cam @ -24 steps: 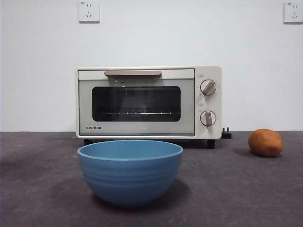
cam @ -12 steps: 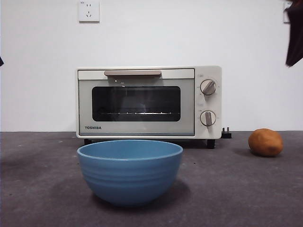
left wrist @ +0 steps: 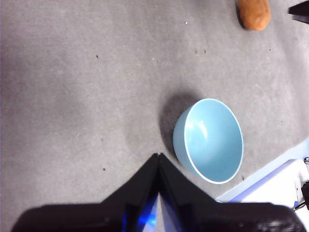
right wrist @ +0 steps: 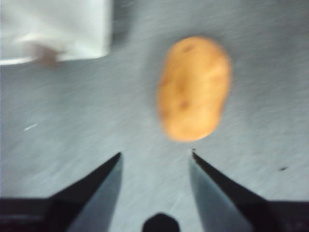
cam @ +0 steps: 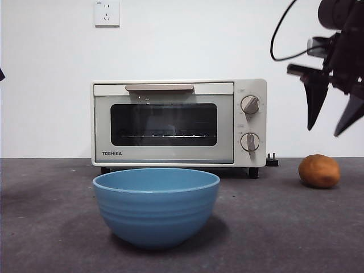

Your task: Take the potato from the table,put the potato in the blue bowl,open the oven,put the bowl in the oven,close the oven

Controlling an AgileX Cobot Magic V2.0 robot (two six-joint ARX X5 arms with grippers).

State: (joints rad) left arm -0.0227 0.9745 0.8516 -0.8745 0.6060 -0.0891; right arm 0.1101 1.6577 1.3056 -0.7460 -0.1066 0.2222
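The right end effector (cam: 329,133), two black pointed jaws spread wide with nothing between them, hangs in the air above the small rounded orange-brown potato (cam: 319,171), which lies on the dark grey, matte, speckled desk (cam: 51,227) to the right of the oven; in the right wrist view the right end effector (right wrist: 157,155) shows its jaws parted, and the potato (right wrist: 194,88) sits just beyond their tips, untouched, though that picture is blurred; the left end effector (left wrist: 158,155), seen in its own wrist view, has its two black jaws pressed together at the tips and grips nothing, poised high over the desk near the deep, round, medium-blue ridged bowl (left wrist: 208,140); the bowl (cam: 156,206) stands empty at the front of the desk, ahead of the cream-white Toshiba toaster oven (cam: 178,123), whose dark glass door is closed under its beige bar handle (cam: 159,88), with two round knobs (cam: 249,105) at its right; behind rises a plain white wall (cam: 51,85) bearing a white power socket (cam: 107,13).
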